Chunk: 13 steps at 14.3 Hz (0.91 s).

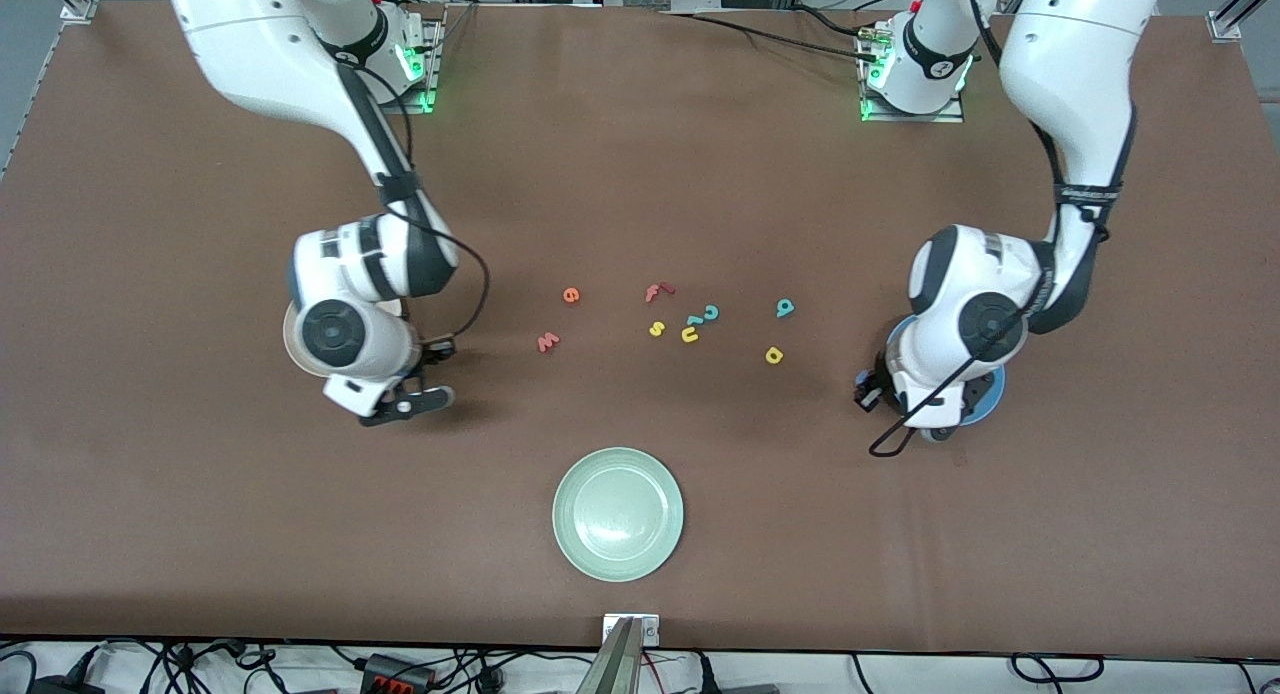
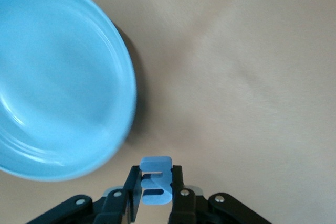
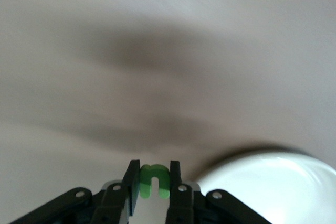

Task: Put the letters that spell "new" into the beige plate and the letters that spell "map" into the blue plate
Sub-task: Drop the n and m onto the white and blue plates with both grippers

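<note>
While three round plates sit on the brown table (image 1: 640, 174), eight small foam letters lie loose between the arms. Left end effector (image 2: 156, 190), clamped narrow on the blue foam m (image 2: 156, 181), hangs beside the bright blue plate (image 2: 52, 77). Right end effector (image 3: 153, 184) grips the green foam n (image 3: 154, 181) by the pale beige plate (image 3: 273, 187). One pale green plate (image 1: 618, 514) lies nearest the front camera.

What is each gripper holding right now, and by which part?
Left gripper pinches the blue m by its side edges; right gripper pinches the green n likewise.
</note>
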Each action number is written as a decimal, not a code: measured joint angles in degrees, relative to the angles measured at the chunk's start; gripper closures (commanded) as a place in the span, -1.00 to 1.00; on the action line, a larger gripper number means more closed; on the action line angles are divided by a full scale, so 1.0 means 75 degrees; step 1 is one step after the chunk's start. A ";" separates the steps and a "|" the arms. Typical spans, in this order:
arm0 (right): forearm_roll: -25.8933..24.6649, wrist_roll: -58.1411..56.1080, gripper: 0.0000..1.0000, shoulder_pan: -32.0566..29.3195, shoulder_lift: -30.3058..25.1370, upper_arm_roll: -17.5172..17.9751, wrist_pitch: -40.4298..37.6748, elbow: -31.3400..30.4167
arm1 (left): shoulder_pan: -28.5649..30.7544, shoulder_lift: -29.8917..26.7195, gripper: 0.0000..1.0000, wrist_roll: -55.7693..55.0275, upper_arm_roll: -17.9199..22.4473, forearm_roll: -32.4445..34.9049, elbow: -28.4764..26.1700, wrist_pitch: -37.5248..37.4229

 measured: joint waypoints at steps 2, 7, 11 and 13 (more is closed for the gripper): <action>-0.0005 -0.0055 0.67 -0.0290 -0.0257 -0.0040 -0.0333 -0.0256 | 0.0255 -0.0003 0.81 0.1120 0.0008 0.0007 -0.0113 -0.0117; -0.0012 -0.0256 0.62 -0.0467 -0.0398 -0.0465 -0.0135 -0.1236 | 0.0563 -0.0004 0.81 0.3170 0.0018 0.0950 -0.0616 -0.0122; -0.0012 -0.0262 -1.00 -0.0581 -0.0395 -0.0498 0.0568 -0.1886 | 0.1144 -0.0080 0.68 0.5398 0.0030 0.1055 -0.0649 -0.0122; -0.0012 -0.0260 -1.00 -0.0574 -0.0420 -0.0495 0.0622 -0.1888 | 0.1305 -0.0084 -0.52 0.6015 0.0026 0.1055 -0.0761 -0.0088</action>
